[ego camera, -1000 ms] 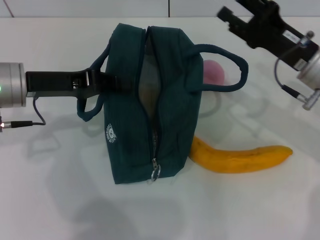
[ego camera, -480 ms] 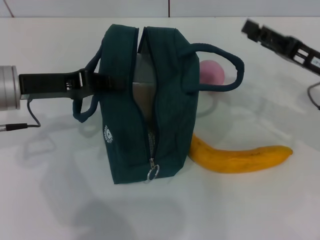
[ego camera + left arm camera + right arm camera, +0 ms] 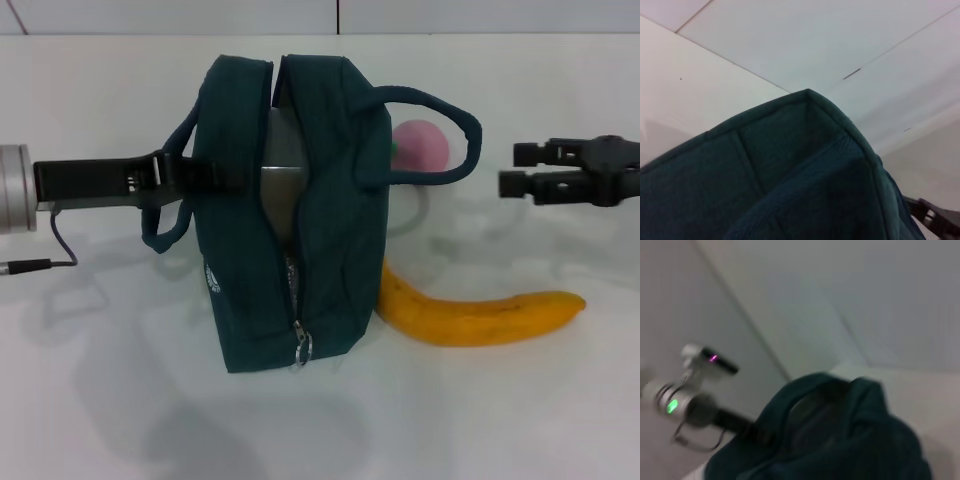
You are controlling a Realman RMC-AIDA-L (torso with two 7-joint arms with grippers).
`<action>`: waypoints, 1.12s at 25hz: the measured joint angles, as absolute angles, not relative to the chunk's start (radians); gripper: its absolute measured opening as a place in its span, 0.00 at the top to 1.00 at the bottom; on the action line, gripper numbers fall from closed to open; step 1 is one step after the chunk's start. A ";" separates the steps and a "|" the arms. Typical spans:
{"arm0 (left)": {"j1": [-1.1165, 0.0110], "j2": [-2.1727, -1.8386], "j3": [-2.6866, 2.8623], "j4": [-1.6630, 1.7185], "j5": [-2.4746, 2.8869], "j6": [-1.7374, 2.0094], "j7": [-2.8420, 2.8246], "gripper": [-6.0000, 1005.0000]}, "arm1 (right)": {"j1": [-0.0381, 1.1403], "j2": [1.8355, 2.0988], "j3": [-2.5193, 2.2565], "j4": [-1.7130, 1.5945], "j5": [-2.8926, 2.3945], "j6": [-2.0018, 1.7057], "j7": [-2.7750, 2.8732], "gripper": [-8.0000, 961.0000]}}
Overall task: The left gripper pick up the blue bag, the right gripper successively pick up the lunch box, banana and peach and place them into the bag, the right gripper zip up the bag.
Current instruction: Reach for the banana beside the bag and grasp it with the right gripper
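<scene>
While left gripper (image 3: 195, 173) clamps blue bag (image 3: 290, 220) — banana (image 3: 480, 315) lies below right gripper (image 3: 506, 168).

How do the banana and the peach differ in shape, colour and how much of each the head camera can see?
The long curved yellow-orange banana is stretched out, while the small round pink peach is ball-like. The banana lies almost fully in view, only its near end tucked behind the dark teal-blue fabric bag; the peach is partly hidden behind the bag's loop handle. The banana lies nearer the camera, the peach farther back. Both rest on the white table, outside the bag, on its right.
</scene>
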State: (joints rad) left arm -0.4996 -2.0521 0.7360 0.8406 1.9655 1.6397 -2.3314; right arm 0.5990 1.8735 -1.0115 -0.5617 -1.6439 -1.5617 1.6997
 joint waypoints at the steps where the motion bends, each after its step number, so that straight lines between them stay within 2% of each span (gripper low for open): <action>1: -0.500 -2.052 0.736 0.836 1.963 1.640 -2.328 0.96 | 0.604 1.861 -1.012 -0.596 -1.672 -1.593 1.722 0.08; 4: -0.497 -2.047 0.736 0.824 1.955 1.640 -2.321 0.96 | 0.623 1.847 -1.015 -0.708 -1.780 -1.666 1.803 0.08; 7: -0.497 -2.045 0.736 0.814 1.952 1.640 -2.316 0.96 | 0.650 1.855 -1.018 -0.843 -1.911 -1.720 1.893 0.08; 12: -0.497 -2.045 0.736 0.812 1.951 1.640 -2.315 0.96 | 0.714 1.911 -1.023 -1.016 -2.116 -1.766 2.002 0.08; 17: -0.497 -2.046 0.736 0.810 1.951 1.640 -2.315 0.96 | 0.808 1.984 -1.067 -1.116 -2.307 -1.770 2.076 0.08; 20: -0.498 -2.048 0.736 0.810 1.951 1.640 -2.314 0.96 | 0.863 2.005 -1.132 -1.117 -2.352 -1.762 2.124 0.08; 28: -0.499 -2.051 0.736 0.810 1.951 1.637 -2.313 0.96 | 0.944 2.013 -1.342 -1.118 -2.364 -1.740 2.226 0.08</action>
State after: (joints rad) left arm -0.4992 -2.0513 0.7363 0.8098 1.9512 1.6373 -2.3132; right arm 0.9444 2.0126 -1.3421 -1.1180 -2.3638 -1.7403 2.2256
